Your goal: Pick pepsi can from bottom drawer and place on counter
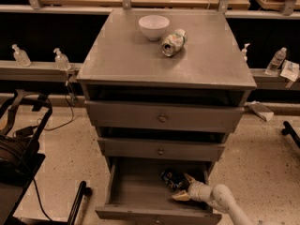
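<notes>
The bottom drawer (pixel 136 191) is pulled open at the foot of the grey cabinet. The pepsi can (pixel 170 177), dark blue, lies inside it near the back right. My gripper (pixel 184 187) reaches into the drawer from the lower right, just right of the can. Its pale fingers (pixel 180 197) are spread apart; the upper one sits beside the can, and I cannot tell if it touches. The counter (pixel 131 55) is the flat grey top of the cabinet.
A white bowl (pixel 153 26) and a pale green-and-white can (pixel 173 42) lying on its side are on the counter's far part. The two upper drawers are closed. Small bottles stand on side ledges (pixel 33 68). A black cart (pixel 18 153) is at left.
</notes>
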`<state>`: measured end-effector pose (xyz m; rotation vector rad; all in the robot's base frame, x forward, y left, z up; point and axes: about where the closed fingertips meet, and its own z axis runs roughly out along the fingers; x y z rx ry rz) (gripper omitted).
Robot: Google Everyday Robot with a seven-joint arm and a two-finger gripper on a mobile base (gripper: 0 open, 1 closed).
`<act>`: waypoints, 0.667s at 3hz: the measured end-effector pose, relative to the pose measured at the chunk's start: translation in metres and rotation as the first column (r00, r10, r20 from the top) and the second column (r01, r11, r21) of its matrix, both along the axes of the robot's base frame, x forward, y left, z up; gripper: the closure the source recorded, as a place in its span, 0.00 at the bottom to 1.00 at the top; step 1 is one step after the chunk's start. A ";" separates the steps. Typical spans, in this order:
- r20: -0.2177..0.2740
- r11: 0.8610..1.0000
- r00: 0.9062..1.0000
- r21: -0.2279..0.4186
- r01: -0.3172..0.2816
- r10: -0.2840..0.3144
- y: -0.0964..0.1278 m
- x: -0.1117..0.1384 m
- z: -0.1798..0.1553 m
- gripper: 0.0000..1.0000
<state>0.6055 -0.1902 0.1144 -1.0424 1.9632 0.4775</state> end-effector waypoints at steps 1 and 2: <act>0.000 1.000 1.000 0.000 0.000 0.000 0.000 0.000 0.000 0.12; 0.000 1.000 1.000 0.000 0.000 0.000 0.000 0.000 0.000 0.05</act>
